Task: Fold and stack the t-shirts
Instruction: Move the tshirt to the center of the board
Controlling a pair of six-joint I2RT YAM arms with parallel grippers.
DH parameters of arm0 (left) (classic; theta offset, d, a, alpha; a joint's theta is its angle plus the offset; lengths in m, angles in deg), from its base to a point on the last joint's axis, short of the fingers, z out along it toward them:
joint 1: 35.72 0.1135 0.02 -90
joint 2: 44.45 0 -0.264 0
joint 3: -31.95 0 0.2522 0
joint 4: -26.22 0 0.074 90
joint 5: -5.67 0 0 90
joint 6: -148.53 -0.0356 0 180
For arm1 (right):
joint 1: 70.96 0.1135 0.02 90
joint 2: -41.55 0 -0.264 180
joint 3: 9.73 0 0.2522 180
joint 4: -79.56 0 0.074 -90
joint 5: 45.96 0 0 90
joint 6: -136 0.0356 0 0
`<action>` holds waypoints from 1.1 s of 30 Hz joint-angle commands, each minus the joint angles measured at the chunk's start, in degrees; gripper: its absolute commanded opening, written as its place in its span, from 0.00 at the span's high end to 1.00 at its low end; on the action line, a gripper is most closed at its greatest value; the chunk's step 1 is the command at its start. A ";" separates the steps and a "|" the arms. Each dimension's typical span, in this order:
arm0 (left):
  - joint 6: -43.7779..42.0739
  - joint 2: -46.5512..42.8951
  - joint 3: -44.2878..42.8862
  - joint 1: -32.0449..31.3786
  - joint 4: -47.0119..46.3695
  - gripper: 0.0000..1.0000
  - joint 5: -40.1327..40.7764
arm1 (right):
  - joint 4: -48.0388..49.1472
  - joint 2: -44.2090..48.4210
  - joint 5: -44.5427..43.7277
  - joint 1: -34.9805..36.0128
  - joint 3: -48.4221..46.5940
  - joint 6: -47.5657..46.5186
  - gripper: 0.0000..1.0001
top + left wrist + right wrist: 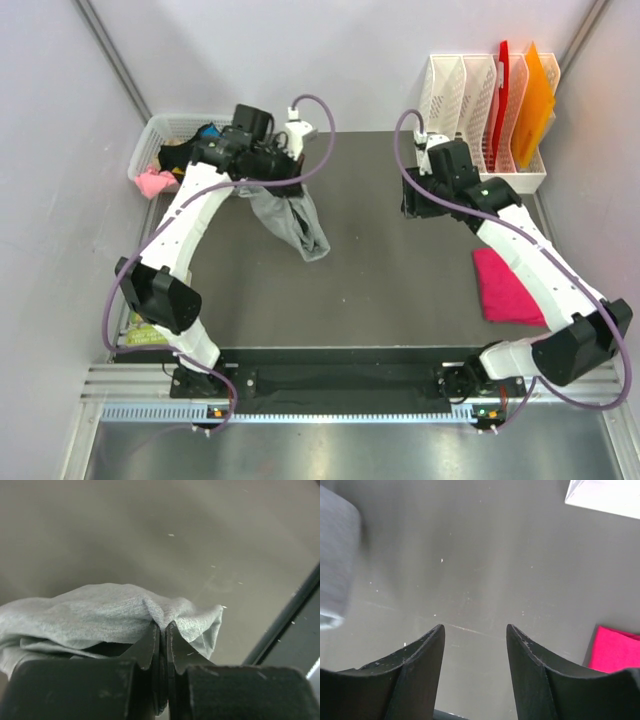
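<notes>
Grey t-shirt [90, 612] clamped in left gripper [162, 628], hanging below | right gripper [475, 630] parted, holding nothing

1. I can read no text, brand, number or sign in any of my three views.
2. The only printed thing I can find is a small yellow-green printed card [143, 335]. It lies at the left edge of the dark grey table top [400, 300], just beside the black elbow joint of the left arm [160, 297]. Its marks are too small and blurred for me to make out.
</notes>
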 commanded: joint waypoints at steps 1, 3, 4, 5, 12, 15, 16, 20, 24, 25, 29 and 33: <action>2.21 -1.39 0.76 -6.43 -3.72 1.00 1.21 | 0.93 4.47 -1.66 -0.27 -0.66 0.96 0.48; 3.61 -1.04 0.76 -8.02 -4.51 1.00 2.37 | 0.76 5.09 -1.66 -0.27 -0.22 1.04 0.49; 4.32 -0.34 1.02 -9.33 -4.95 1.00 3.59 | 0.58 5.44 -1.75 -0.27 -0.13 1.04 0.49; 5.11 0.02 1.20 -9.87 -5.82 1.00 4.04 | 0.32 5.70 -1.84 -0.27 -0.13 1.13 0.49; 11.34 5.72 3.13 -14.53 -3.11 0.86 1.67 | -1.35 7.20 -2.10 -0.27 -1.01 1.31 0.50; 14.69 8.18 2.96 -14.53 -2.06 0.81 0.80 | -2.58 7.46 -1.49 -0.27 -1.45 1.13 0.49; 14.87 8.28 3.13 -14.62 -1.96 0.74 0.36 | -2.85 7.55 -1.14 -0.27 -1.53 1.22 0.48; 14.96 6.97 3.49 -15.32 -3.02 0.60 1.57 | -3.82 7.64 -0.43 -0.27 -1.54 0.96 0.46; 15.22 4.69 4.62 -17.43 -2.32 0.36 4.21 | -3.55 7.20 0.53 -0.27 -1.53 0.78 0.45; 15.05 4.16 5.07 -17.69 -2.40 0.37 4.48 | -3.46 7.03 0.88 -0.27 -1.62 0.87 0.45; 15.31 3.62 5.78 -17.96 -3.28 0.88 8.95 | -3.55 6.67 2.90 -0.27 -2.24 0.08 0.45; 15.14 4.85 6.03 -17.96 -3.55 0.90 14.23 | -4.60 5.62 9.12 -0.09 -2.50 -1.24 0.45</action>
